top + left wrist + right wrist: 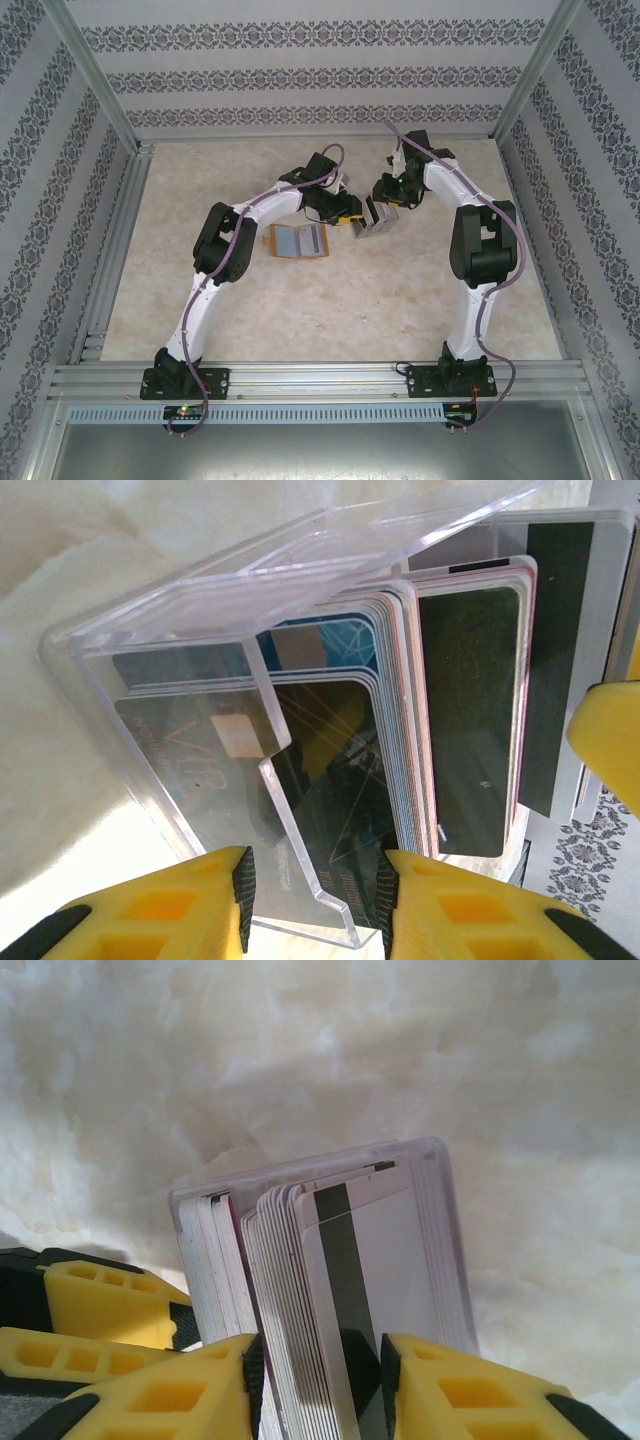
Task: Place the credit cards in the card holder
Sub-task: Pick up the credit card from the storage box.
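The orange-tan card holder (275, 241) lies open on the table left of centre, with pale grey-blue credit cards (291, 241) on its face. Just right of it, both grippers meet at a clear plastic box (200, 630) packed with a stack of striped cards (380, 1250). In the top view this box is a silver-grey block (372, 222). My left gripper (315, 900) is part open at the box's near edge. My right gripper (318, 1380) is closing on part of the card stack from the opposite side.
Patterned walls and metal rails enclose the pale marble table (330, 300). The right gripper's yellow finger (612, 740) shows beside the box in the left wrist view. The left gripper's yellow fingers (100, 1310) sit low left in the right wrist view.
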Controlling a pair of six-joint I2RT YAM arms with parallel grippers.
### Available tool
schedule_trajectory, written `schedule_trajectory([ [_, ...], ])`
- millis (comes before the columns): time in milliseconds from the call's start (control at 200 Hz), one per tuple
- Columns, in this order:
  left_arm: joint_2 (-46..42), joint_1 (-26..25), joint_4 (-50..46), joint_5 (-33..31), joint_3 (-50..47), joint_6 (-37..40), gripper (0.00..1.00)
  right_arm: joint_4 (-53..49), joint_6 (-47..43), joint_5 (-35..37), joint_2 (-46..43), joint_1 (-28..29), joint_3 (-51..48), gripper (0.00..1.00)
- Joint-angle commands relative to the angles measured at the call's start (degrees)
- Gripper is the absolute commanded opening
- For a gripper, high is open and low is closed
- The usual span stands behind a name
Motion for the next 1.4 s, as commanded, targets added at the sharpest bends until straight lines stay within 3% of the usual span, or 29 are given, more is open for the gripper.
schedule_trajectory([
  [0,1.3,-1.3,-0.4,0.1,-0.7,0.0,0.40,0.9,1.3,-2.9,-1.9,0.8,0.3,0.38],
  [754,1.4,-1.3,-0.2,0.2,-0.4,-0.1,0.40,0.4,1.0,-2.3,-3.1,0.5,-0.1,0.31],
  [1139,1.5,-1.3,-0.2,0.2,-0.3,-0.1,0.40,0.5,0.8,-2.5,-3.9,-0.8,-0.9,0.17],
  [1394,1.2,-1.3,-0.4,0.1,-0.3,0.1,0.40,0.8,0.8,-2.4,-4.8,-1.2,-1.9,0.14],
])
